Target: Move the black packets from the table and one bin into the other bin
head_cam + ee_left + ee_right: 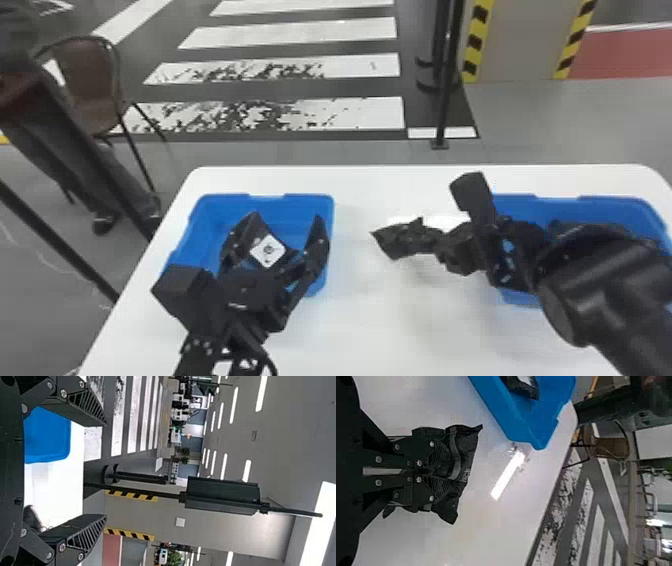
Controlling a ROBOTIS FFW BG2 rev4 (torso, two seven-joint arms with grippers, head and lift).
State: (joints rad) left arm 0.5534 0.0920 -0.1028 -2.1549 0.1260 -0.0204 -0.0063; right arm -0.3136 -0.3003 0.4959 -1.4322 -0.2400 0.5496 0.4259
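- Your right gripper (436, 242) is clamped on a black packet (400, 241), over the white table (370, 320), between the two blue bins.
- Your left gripper (287, 217) is at the left bin (207, 212), with its fingers wide apart.
- You have another black packet, with a white label (268, 251), in that left bin.

We are in a large indoor hall with floor markings like a street.
We see a crosswalk of worn white stripes (295, 34) on the floor, a grey pillar (522, 40) edged in yellow and black, a brown chair (90, 75), distant green plants (184, 451) and long ceiling lights (261, 394).
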